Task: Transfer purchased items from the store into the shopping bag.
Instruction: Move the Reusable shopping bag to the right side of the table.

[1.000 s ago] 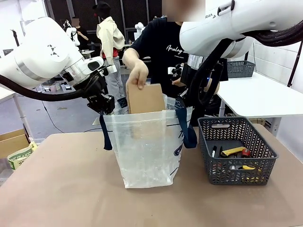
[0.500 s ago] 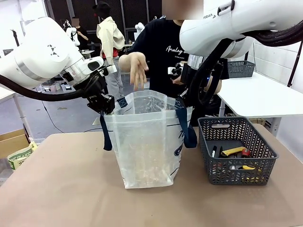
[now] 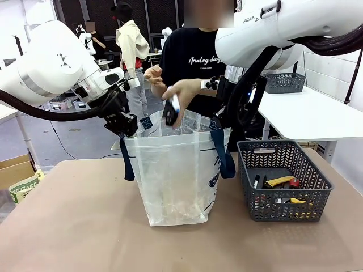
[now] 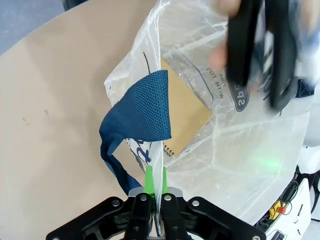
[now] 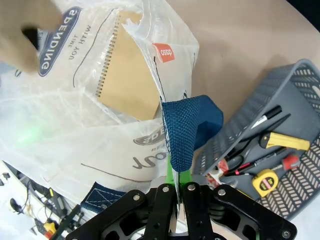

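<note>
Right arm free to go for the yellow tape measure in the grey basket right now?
Probably not. The right tool is shut on the rim of the shopping bag, holding it open. The tape measure lies uncovered in the open-topped basket, so only that grip looks to be in the way.

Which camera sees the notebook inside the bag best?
The right wrist view: it looks down into the shopping bag at the brown spiral notebook, binding and cover clear. The left wrist view catches one corner past the blue strap. From the front, the bag's cloudy wall blurs it too much to make out.
</note>
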Robot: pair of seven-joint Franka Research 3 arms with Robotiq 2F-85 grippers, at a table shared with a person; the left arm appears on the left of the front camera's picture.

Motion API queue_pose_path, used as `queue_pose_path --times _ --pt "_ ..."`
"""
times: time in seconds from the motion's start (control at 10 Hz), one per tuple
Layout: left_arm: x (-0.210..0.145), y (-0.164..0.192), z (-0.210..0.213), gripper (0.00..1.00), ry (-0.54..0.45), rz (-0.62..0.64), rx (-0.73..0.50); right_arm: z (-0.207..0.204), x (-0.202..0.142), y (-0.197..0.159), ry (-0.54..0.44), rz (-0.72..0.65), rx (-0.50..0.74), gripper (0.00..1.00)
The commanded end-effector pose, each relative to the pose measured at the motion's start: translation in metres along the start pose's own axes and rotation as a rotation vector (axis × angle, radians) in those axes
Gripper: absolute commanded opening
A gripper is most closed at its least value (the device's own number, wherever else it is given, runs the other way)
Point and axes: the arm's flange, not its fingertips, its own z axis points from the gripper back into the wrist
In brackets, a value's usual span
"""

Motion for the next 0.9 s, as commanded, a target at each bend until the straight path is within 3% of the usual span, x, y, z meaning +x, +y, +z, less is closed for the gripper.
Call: queue_pose_path --times 0.0,0.8 --pt "0.0006 0.0002 0.0013 0.0 -0.005 0.001 0.007 -0.0003 -0.0004 -0.0009 0.001 -0.002 0.0 0.0" --pt "0.0006 0.0002 0.0013 0.0 -0.005 0.001 0.007 -0.0003 -0.0004 -0.0009 0.001 -0.002 0.0 0.0"
